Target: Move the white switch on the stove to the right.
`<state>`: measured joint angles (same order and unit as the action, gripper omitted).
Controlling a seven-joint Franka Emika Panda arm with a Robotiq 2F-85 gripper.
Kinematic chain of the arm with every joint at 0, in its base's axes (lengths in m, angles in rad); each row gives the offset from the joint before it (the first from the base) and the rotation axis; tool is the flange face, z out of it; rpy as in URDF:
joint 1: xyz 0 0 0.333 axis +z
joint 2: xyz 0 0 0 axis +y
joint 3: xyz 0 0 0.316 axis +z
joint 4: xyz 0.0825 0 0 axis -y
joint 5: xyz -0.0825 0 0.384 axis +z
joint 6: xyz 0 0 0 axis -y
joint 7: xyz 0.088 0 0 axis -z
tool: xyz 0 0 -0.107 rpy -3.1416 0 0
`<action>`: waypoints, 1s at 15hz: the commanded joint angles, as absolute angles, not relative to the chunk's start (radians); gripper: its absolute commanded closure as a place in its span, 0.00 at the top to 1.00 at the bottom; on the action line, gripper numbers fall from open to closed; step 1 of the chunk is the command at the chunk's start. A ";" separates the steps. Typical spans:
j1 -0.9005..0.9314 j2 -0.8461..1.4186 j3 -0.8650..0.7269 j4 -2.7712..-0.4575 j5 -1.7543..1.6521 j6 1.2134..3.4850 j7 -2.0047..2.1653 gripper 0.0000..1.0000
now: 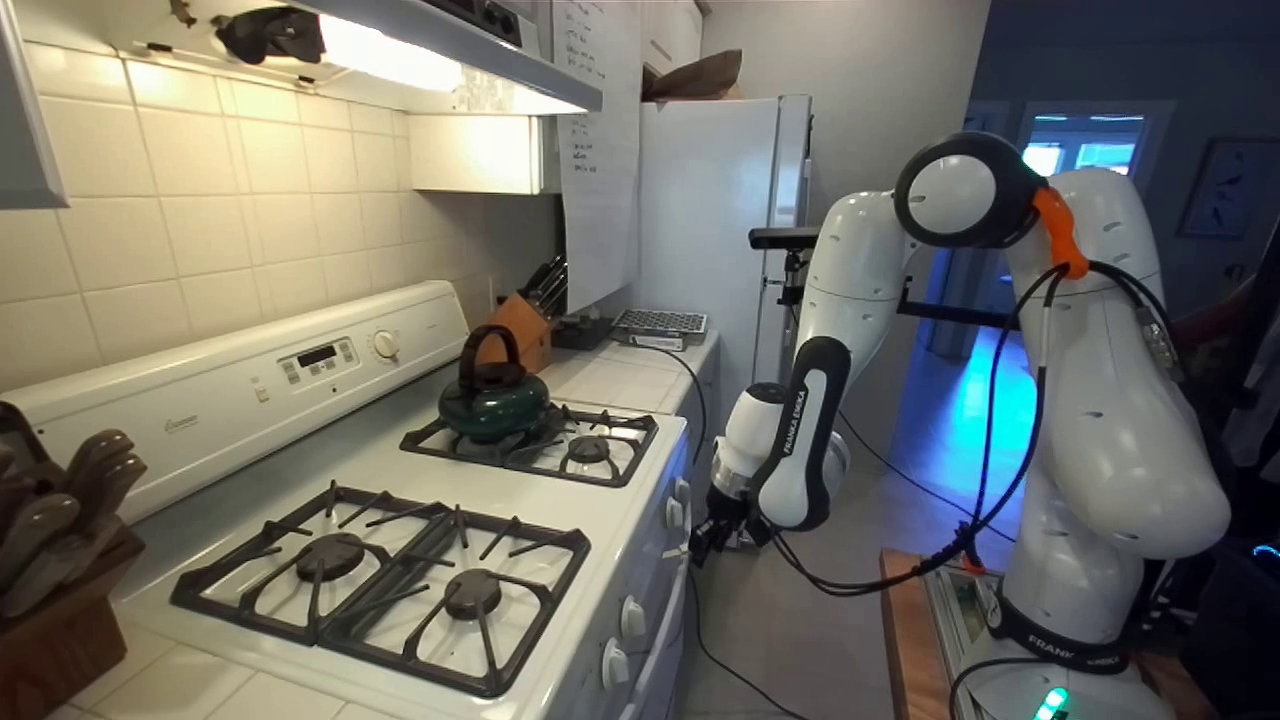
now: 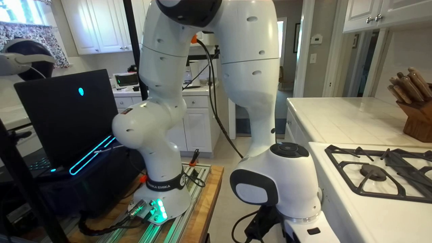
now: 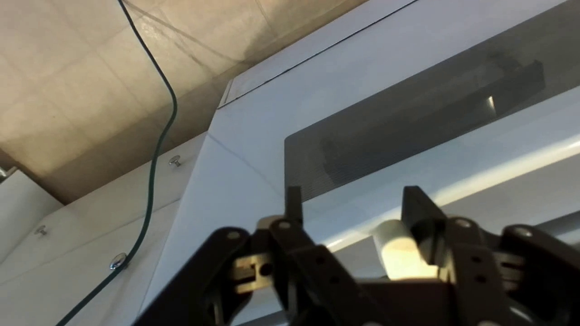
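Observation:
In both exterior views the white stove (image 1: 560, 500) (image 2: 381, 222) shows its top and front edge. Several white knobs (image 1: 632, 617) line its front; which one is the white switch I cannot tell. My gripper (image 1: 700, 545) hangs at the stove front, below the far knobs. The wrist view shows the gripper (image 3: 353, 194) open, its two dark fingers well apart. Between them a pale rounded piece (image 3: 394, 244) sticks out of the stove front, near or against the right finger and apart from the left; knob or handle end, I cannot tell. The gripper is hidden in an exterior view showing the hand.
A dark green kettle (image 1: 493, 408) sits on a far burner. The oven handle (image 1: 662, 645) runs along the front, above the oven window (image 3: 385, 127). A cable (image 3: 152, 181) hangs beside the drawers. Knife blocks (image 1: 70, 600) (image 2: 418, 118) stand on the counter.

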<state>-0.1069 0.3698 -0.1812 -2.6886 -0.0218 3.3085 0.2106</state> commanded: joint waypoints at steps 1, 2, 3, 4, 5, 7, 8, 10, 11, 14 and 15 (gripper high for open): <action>-0.198 0.300 -0.236 -2.764 0.034 3.287 0.155 0.88; -0.206 0.298 -0.235 -2.762 0.034 3.281 0.154 0.96; -0.211 0.296 -0.237 -2.762 0.035 3.275 0.153 0.99; -0.219 0.298 -0.234 -2.760 0.035 3.269 0.152 1.00; -0.227 0.294 -0.229 -2.760 0.034 3.253 0.153 1.00; -0.255 0.278 -0.245 -2.769 0.038 3.213 0.141 1.00; -0.275 0.265 -0.258 -2.769 0.034 3.190 0.125 1.00; -0.310 0.253 -0.268 -2.743 0.033 3.137 0.097 1.00; -0.314 0.238 -0.272 -2.742 0.033 3.117 0.086 1.00; -0.376 0.181 -0.206 -2.753 -0.001 3.074 0.054 1.00; -0.408 0.172 -0.150 -2.742 0.007 3.055 0.020 1.00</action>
<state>-0.3262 0.2413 -0.2584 -2.7421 0.0067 3.1273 0.0952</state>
